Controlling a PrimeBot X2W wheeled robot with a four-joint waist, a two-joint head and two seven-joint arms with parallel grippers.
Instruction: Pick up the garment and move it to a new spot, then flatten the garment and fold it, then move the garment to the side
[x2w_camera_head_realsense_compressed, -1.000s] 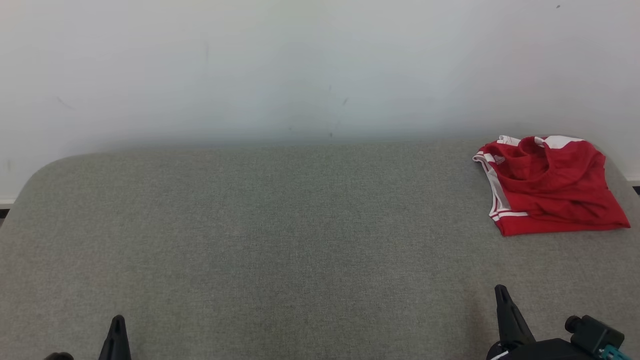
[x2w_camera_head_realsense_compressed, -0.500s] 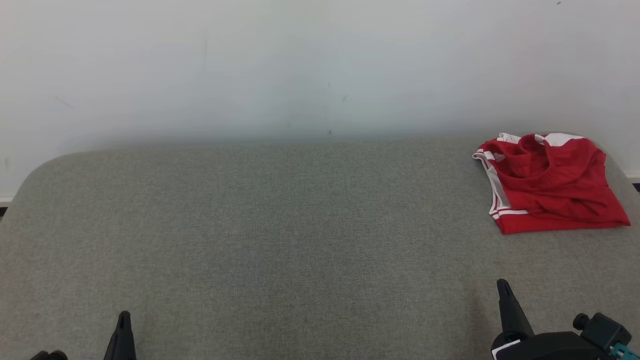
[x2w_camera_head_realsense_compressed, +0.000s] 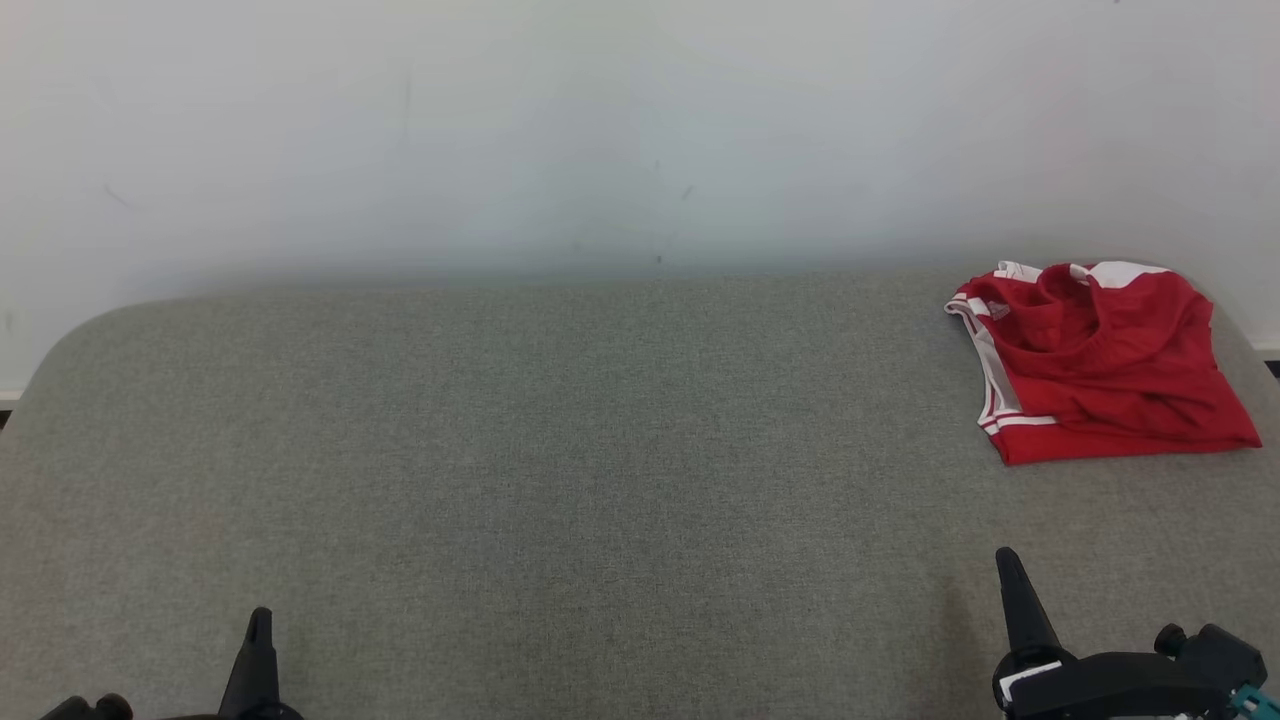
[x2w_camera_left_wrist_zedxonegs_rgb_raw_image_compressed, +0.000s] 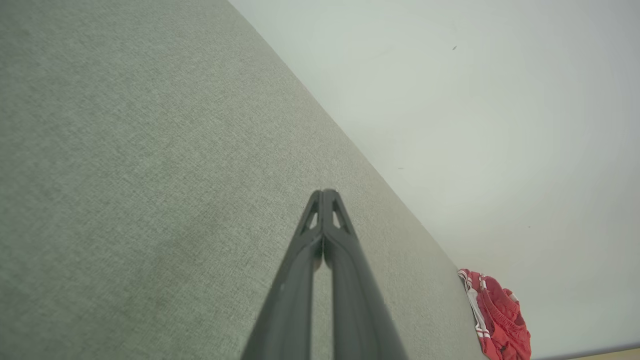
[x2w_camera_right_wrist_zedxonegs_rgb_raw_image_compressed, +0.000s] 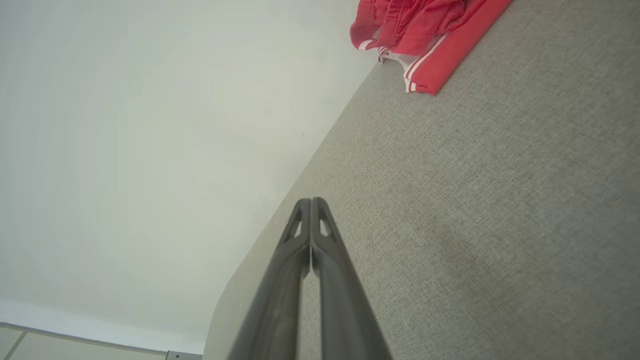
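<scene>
Toward the upper right of the head view, the red garment with white side stripes lies in a rumpled, roughly folded heap on the grey fabric-covered table. It is close to the table's far edge and right rounded corner, just in front of the pale wall.

At the lower left of that view the left claw pokes up from the bottom edge as a single dark point. In the left wrist view its two fingers lie pressed together tip to tip, closed on nothing, over bare grey cloth, with the garment small at the lower right of that frame.

At the lower right of the head view the right claw also rises as one dark spike, below the garment and well apart from it. In the right wrist view its fingers meet at the tips, closed and empty, and the garment sits at the top of the frame, right of centre.
</scene>
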